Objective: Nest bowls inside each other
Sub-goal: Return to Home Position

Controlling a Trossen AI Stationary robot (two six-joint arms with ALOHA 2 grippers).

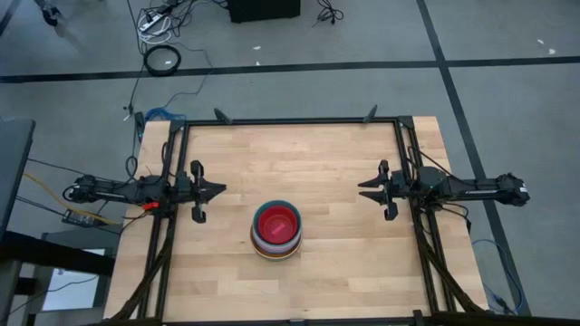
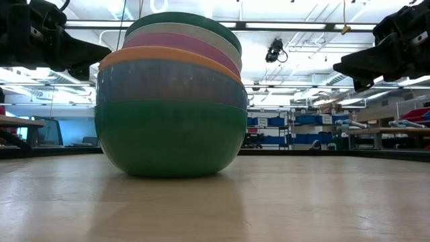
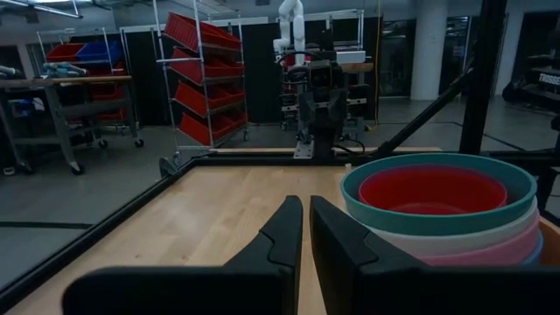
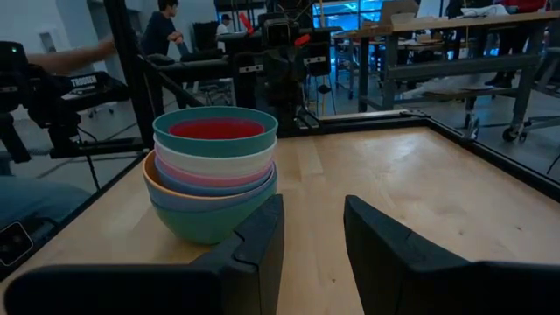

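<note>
The bowls [image 1: 276, 234] sit nested in one stack on the table [image 1: 308, 149], the red bowl [image 1: 276, 220] innermost. The left gripper [image 1: 220, 189] hangs left of the stack and nearer to it, fingers almost together. The right gripper [image 1: 362, 187] hangs right of the stack, fingers apart and empty. Neither touches the stack, so retreating looks safe.

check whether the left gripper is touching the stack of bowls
Apart. The high view shows a stretch of bare table between the left gripper and the stack of bowls.
</note>
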